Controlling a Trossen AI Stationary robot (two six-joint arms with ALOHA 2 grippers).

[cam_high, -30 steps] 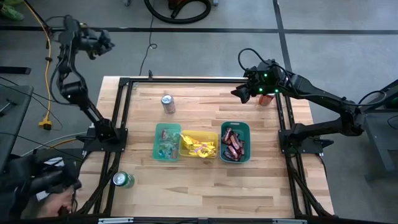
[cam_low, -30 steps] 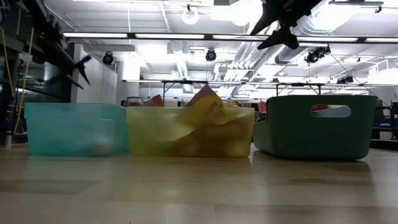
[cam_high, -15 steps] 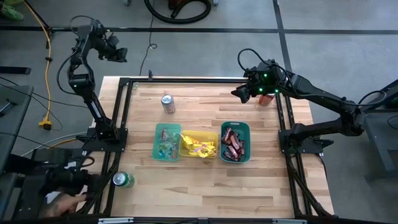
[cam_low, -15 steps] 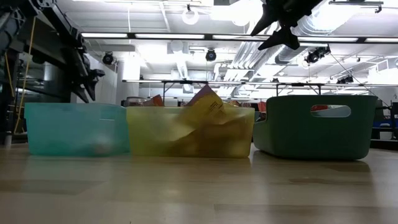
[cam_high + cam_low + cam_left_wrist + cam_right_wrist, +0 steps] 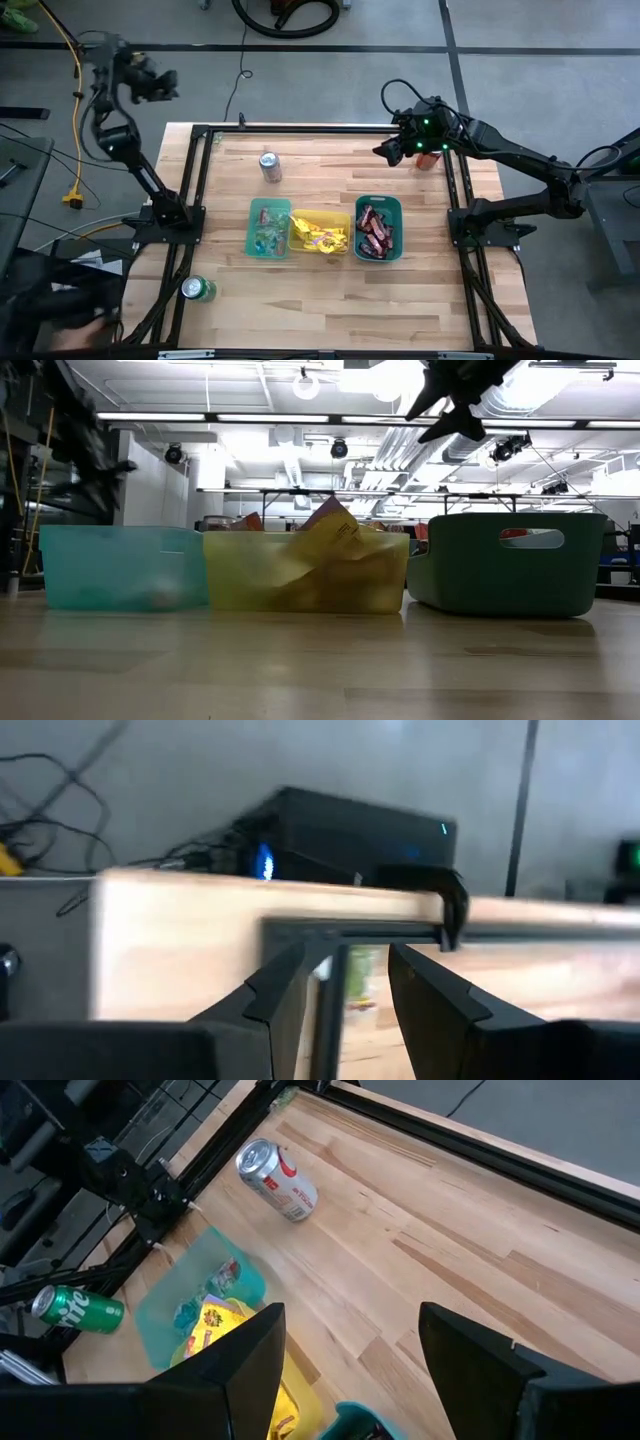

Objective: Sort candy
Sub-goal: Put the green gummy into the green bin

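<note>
Three bins stand in a row mid-table and hold the candy. The teal bin [image 5: 268,228] has tiny mixed-colour pieces, the yellow bin [image 5: 319,232] has yellow packets, the green bin [image 5: 378,228] has dark brown-and-red bars. In the low view the teal bin [image 5: 122,567], yellow bin [image 5: 305,571] and green bin [image 5: 515,563] rest on the wood. My left gripper [image 5: 160,85] hangs open beyond the table's far-left corner; its fingers [image 5: 345,990] frame the table frame. My right gripper [image 5: 385,152] is open, raised over the far-right part of the table, and looks down toward the teal bin [image 5: 195,1295].
A silver soda can [image 5: 270,166] stands far-left of the bins, also seen as the silver can [image 5: 276,1175]. A green can [image 5: 197,290] sits at the near-left edge. A red can [image 5: 430,156] shows by the right arm. A black frame [image 5: 300,128] rims the table. A person crouches near-left [image 5: 60,310].
My left arm has swung about beyond the far-left corner: first toward the table's right, then back left, its gripper still off the table. The person at the near-left has shifted. The right arm and the bins have stayed put.
</note>
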